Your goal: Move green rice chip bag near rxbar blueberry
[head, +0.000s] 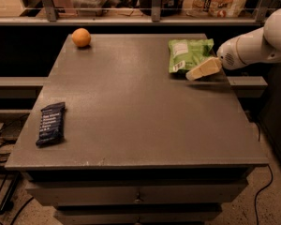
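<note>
Gripper point(196, 72) first: its cream-coloured tip sits in the upper right of the frame, overlapping the lower right corner of the green rice chip bag point(187, 54) as seen from here. It is spread wide, not pinching the bag; whether it touches the bag at all cannot be told.

The bag lies flat near the upper right corner of the table point(140, 107), with its white label panel and barcode facing up along its left side. By its look it is a puffed, crinkly film bag: light, soft, full of air, with contents that are probably brittle. I judge that a hard squeeze across the belly would crush the chips or let the slick film slip out of the grasp. The better hold is likely a flat sealed edge or a corner, and the nearest is the lower right one, where the gripper is. Being light, it may slide on the table if nudged rather than gripped, and may sag once lifted.

Outward from the bag, the white arm point(257, 43) extends from the right edge. An orange point(81, 37) rests at the upper left of the tabletop, well apart from the bag. The rxbar blueberry point(50, 123), dark and flat, lies at the lower left near the table's left edge, far from the bag, so the carry would run diagonally toward the lower left.
</note>
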Controlling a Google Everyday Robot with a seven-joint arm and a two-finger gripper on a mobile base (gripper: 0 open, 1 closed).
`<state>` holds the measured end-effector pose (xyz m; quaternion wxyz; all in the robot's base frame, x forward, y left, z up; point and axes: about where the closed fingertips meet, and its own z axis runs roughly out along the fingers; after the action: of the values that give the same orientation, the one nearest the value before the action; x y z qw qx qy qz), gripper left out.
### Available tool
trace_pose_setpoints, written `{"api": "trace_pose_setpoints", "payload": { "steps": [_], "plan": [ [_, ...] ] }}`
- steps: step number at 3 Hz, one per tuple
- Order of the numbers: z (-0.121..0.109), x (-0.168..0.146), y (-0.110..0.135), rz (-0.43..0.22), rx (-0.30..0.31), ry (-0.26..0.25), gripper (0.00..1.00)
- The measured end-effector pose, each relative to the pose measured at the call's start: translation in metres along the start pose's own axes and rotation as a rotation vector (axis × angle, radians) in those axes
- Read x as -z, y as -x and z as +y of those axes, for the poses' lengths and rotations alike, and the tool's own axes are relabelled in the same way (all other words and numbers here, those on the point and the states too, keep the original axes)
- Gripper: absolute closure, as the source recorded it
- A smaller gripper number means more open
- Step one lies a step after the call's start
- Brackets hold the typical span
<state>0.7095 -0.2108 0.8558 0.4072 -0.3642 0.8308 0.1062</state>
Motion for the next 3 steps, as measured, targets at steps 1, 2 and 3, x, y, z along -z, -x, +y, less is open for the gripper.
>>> {"api": "trace_pose_setpoints", "payload": {
  "steps": [1,2,3],
  "plan": [
    [0.015,-0.015,0.006,-0.005,0.019,0.038,0.18],
    [0.025,-0.021,0.013,-0.012,0.044,0.058,0.42],
    [0.035,-0.023,0.023,-0.007,0.097,0.068,0.65]
  ]
}}
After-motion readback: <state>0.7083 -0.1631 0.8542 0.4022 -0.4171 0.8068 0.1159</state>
